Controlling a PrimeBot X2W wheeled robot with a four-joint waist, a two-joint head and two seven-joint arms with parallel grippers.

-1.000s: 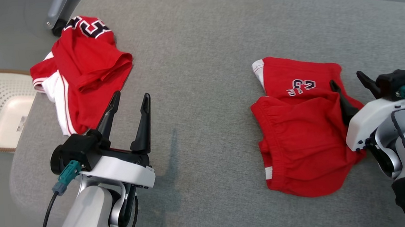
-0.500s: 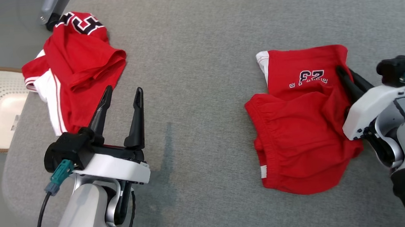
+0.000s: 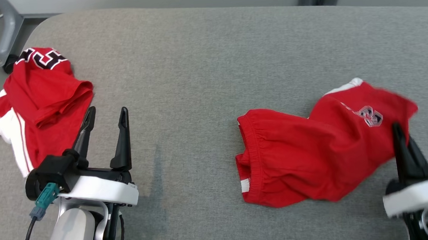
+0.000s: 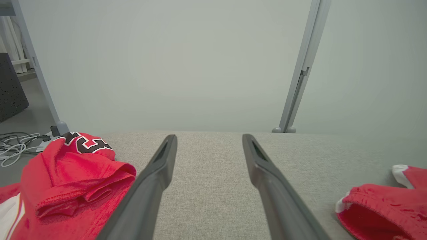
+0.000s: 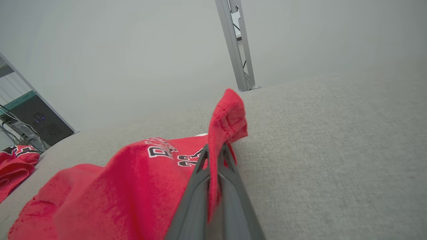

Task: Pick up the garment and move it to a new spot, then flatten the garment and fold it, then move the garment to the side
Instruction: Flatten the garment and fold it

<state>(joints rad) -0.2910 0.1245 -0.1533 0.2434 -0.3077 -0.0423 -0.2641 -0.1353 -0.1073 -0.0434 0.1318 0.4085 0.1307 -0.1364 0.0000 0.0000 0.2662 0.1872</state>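
Pinching one corner of the red shorts (image 3: 307,155), the right claw (image 3: 400,131) has its fingers pressed together on a fold of cloth. It holds that corner raised, and the rest lies crumpled on the right side of the grey padded desk (image 3: 194,53). The garment looks light, soft and limp, likely to drape and drag rather than keep its shape. The gathered waistband seems the firmest edge to grip for flattening. The left claw (image 3: 107,110) hovers spread and empty, just beside a second red garment (image 3: 39,94).
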